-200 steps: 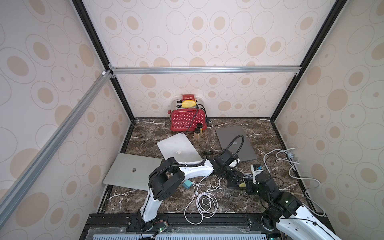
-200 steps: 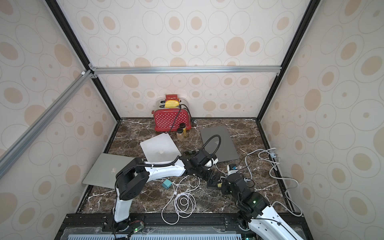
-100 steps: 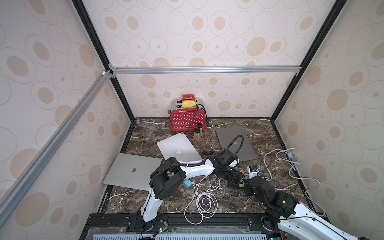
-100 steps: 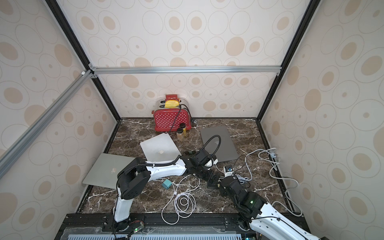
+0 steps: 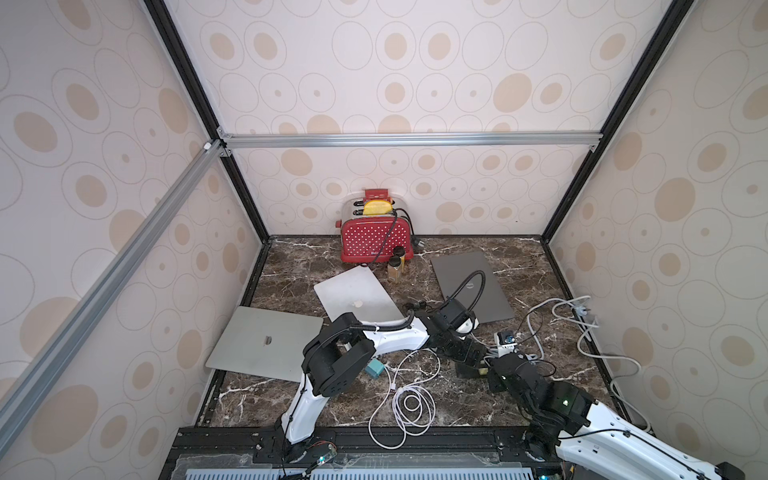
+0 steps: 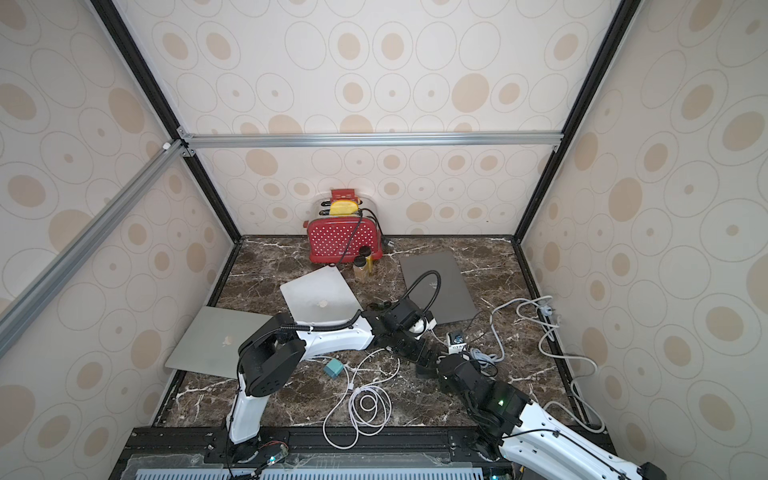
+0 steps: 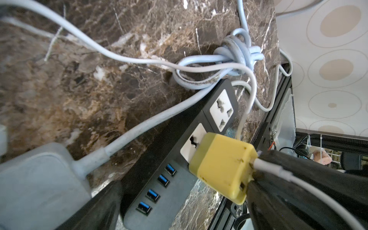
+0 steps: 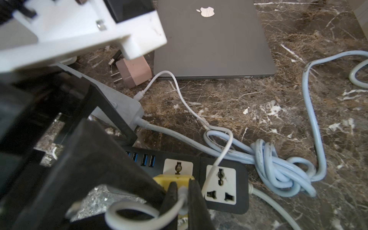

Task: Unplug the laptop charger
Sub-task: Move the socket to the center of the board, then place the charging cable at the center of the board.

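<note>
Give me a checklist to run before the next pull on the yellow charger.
1. Yellow charger in the power strip socket: ok, plugged in.
2. Right gripper shut: ok.
3. Grip on charger body: not ok; it pinches the white cable behind it.
4. Left gripper open: ok.
5. Power strip held down: cannot tell.
6. Knotted grey cord clear of charger: ok.

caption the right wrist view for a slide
Right gripper shut on white cable at yellow charger on black power strip

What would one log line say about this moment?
left gripper: open, over strip | right gripper: shut on cable at charger | charger: in strip socket | unplug: not yet done
</note>
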You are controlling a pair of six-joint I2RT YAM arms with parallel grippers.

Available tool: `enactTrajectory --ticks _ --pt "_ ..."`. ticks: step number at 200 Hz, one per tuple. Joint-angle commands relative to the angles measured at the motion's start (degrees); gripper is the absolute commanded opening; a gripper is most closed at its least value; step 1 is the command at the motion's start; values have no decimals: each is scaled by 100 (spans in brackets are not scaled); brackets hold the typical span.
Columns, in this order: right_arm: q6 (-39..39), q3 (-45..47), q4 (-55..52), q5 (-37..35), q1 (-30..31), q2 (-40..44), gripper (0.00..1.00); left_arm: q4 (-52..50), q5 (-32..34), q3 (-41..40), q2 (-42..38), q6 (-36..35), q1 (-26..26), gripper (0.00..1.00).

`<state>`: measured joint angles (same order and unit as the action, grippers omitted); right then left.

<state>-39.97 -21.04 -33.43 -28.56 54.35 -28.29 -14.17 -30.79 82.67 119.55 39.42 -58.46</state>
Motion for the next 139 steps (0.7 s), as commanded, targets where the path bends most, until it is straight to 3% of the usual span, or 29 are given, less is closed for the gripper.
enactTrajectory --ticks 1,72,110,139 --pt "-183 -175 993 436 85 246 0 -1045 670 -342 846 109 -163 97" --pt "-84 -893 -93 -155 85 -507 0 -993 723 -482 658 93 -129 97" --pt "123 -1470 -752 -929 12 -473 0 -1014 622 -789 -219 -248 203 98" --pt "354 -1657 -715 -444 -561 -786 0 -882 505 -793 -781 -495 306 98"
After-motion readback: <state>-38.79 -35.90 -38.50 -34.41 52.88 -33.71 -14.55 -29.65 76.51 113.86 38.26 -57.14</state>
